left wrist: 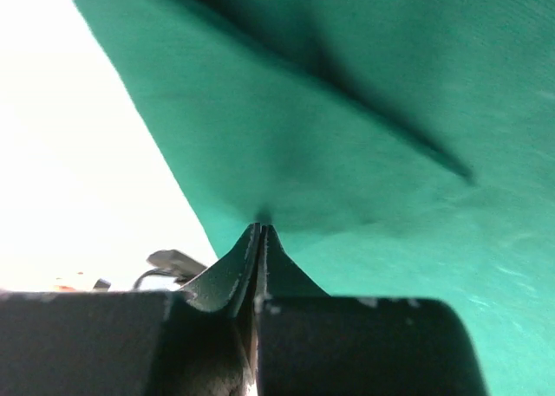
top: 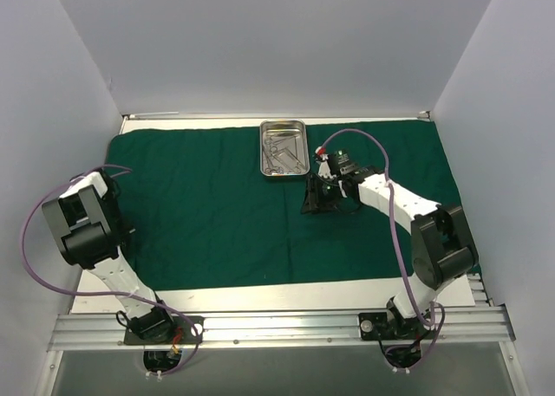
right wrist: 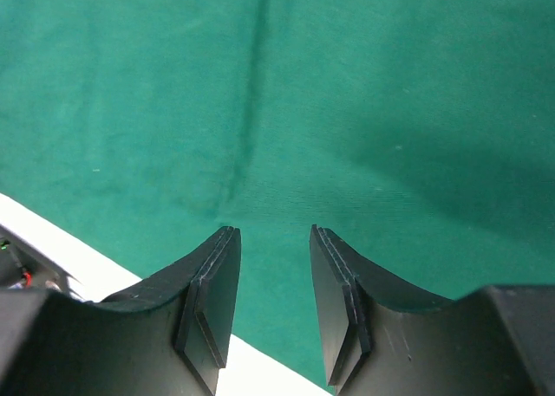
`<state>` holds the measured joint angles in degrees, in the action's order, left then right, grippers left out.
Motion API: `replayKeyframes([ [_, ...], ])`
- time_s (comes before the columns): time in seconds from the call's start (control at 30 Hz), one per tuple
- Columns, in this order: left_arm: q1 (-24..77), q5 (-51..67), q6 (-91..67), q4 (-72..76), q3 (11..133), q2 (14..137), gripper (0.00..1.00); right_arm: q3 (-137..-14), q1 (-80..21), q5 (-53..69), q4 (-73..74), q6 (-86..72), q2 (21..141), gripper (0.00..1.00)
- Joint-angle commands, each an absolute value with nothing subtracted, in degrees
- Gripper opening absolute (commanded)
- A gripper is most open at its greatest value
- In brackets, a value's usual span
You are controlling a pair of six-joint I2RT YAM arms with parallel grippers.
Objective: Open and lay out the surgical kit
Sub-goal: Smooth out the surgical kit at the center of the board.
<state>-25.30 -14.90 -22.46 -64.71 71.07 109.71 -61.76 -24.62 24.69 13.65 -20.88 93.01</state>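
The dark green drape [top: 217, 214] lies spread flat over the table. The shiny steel tray [top: 266, 158] sits on its far edge with several silver instruments [top: 283, 152] inside. My left gripper [top: 114, 181] is at the drape's left edge. In the left wrist view it [left wrist: 260, 228] is shut, with its tips pinching the green drape [left wrist: 364, 110] just inside the edge. My right gripper [top: 314, 198] hangs over the drape just near-right of the tray. In the right wrist view it [right wrist: 273, 236] is open and empty above the drape [right wrist: 286, 93].
White table [top: 286, 294] shows along the drape's near edge and to its left [left wrist: 78, 179]. White walls close in the back and both sides. A metal rail [top: 277, 327] carries the arm bases at the near edge.
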Motion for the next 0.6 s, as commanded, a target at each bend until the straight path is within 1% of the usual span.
replayKeyframes([
  [0.0, -25.6, -25.3, -26.3, -70.5, 75.5, 108.8, 0.02, -60.6, -23.1, 25.8, 13.6, -19.7, 95.2, 0.38],
  [0.1, -27.3, -29.5, -30.9, -75.2, 77.3, 108.7, 0.02, -61.2, -21.7, 26.8, 14.4, -19.2, 96.3, 0.38],
  [0.17, -27.7, -29.4, -32.4, -77.1, 78.1, 106.4, 0.02, -61.8, -21.1, 28.0, 14.2, -19.3, 96.3, 0.38],
  [0.2, -27.1, -27.3, -30.4, -76.1, 79.1, 104.4, 0.02, -62.2, -21.0, 28.7, 14.2, -19.4, 96.2, 0.38],
  [0.23, -25.9, -22.0, -28.4, -74.5, 79.2, 99.8, 0.02, -62.7, -21.0, 28.8, 14.5, -19.3, 96.3, 0.38],
  [0.3, -22.2, -20.9, -27.3, -71.3, 80.1, 97.0, 0.02, -63.5, -21.0, 28.9, 15.1, -19.1, 96.4, 0.38],
  [0.33, -21.6, -17.4, -27.2, -69.8, 81.4, 96.6, 0.02, -63.7, -21.0, 28.9, 15.3, -18.9, 96.4, 0.38],
  [0.47, -20.6, -11.4, -26.2, -67.2, 81.5, 100.5, 0.02, -63.2, -21.1, 29.4, 15.3, -19.0, 96.0, 0.38],
  [0.57, -20.1, -11.4, -25.5, -65.2, 80.1, 104.1, 0.02, -63.2, -21.0, 29.4, 15.4, -18.9, 95.6, 0.38],
])
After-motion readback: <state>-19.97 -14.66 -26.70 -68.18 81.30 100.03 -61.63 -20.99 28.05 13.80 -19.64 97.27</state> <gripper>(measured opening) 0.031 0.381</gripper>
